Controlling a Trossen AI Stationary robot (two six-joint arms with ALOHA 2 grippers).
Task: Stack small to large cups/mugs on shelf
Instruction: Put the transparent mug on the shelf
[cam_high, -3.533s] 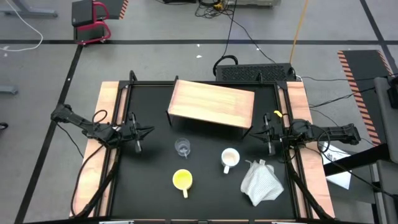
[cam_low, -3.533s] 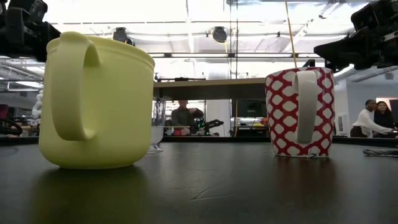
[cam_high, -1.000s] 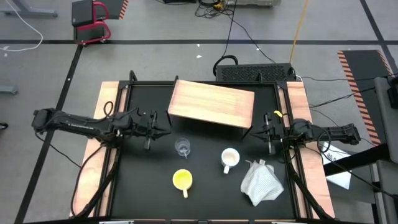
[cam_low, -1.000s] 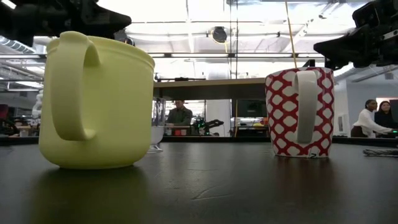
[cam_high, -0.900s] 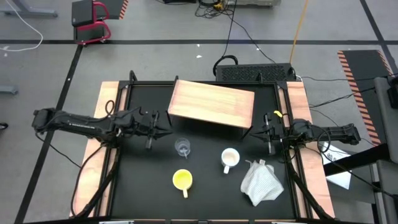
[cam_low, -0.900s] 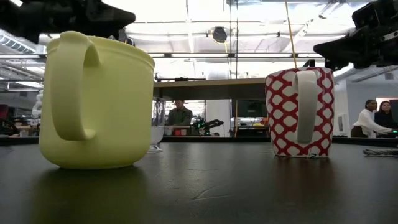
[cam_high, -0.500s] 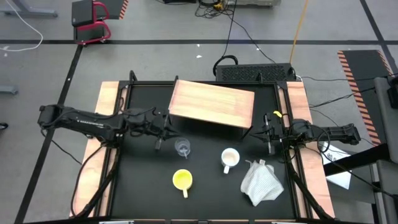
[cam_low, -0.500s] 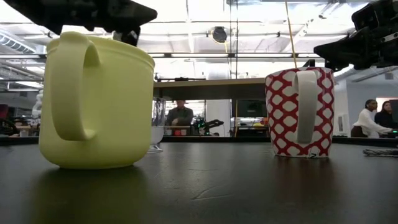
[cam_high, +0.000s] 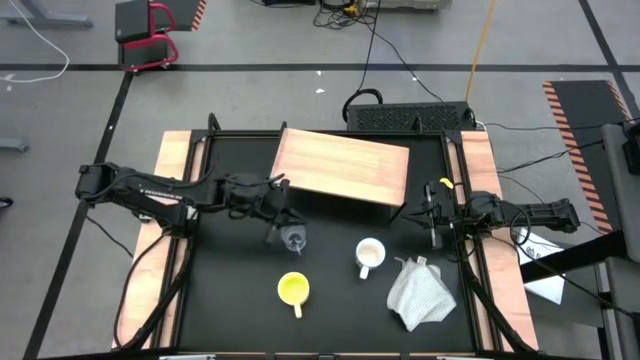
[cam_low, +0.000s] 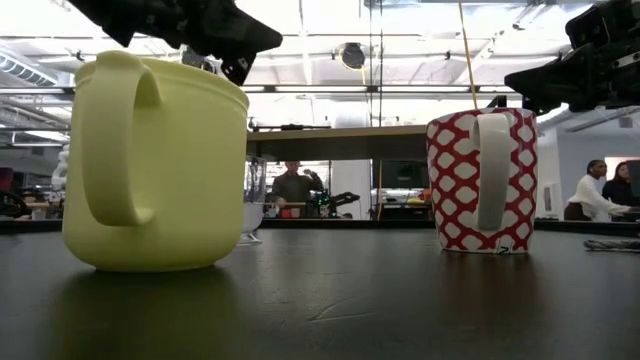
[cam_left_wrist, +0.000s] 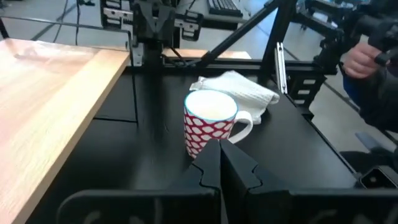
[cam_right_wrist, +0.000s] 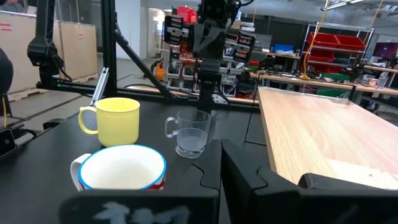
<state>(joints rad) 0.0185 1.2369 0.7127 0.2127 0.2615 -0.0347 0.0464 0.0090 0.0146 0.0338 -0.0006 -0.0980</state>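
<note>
A small clear glass cup (cam_high: 293, 240) (cam_right_wrist: 191, 133) stands mid-table. Nearer the front edge is a yellow mug (cam_high: 293, 289) (cam_low: 155, 165), and right of the glass a white mug with a red pattern (cam_high: 370, 255) (cam_left_wrist: 210, 123). All three stand on their bases. The wooden shelf (cam_high: 340, 166) (cam_right_wrist: 311, 130) stands at the back. My left gripper (cam_high: 285, 220) (cam_left_wrist: 221, 155) is shut and hangs just above the glass's left side, tipped slightly down. My right gripper (cam_high: 432, 220) (cam_right_wrist: 221, 163) is shut and waits level at the right edge.
A crumpled white cloth (cam_high: 420, 290) (cam_left_wrist: 239, 87) lies at the front right, beside the patterned mug. Pale wooden strips (cam_high: 168, 170) run along both sides of the table. A person's hand (cam_left_wrist: 367, 55) shows beyond the right edge, and people sit in the room behind.
My left gripper has travelled from the table's left side toward the middle, rising a little and tipping its fingers downward, and now hangs over the glass cup. It has stayed shut. The cups and the right arm have not moved.
</note>
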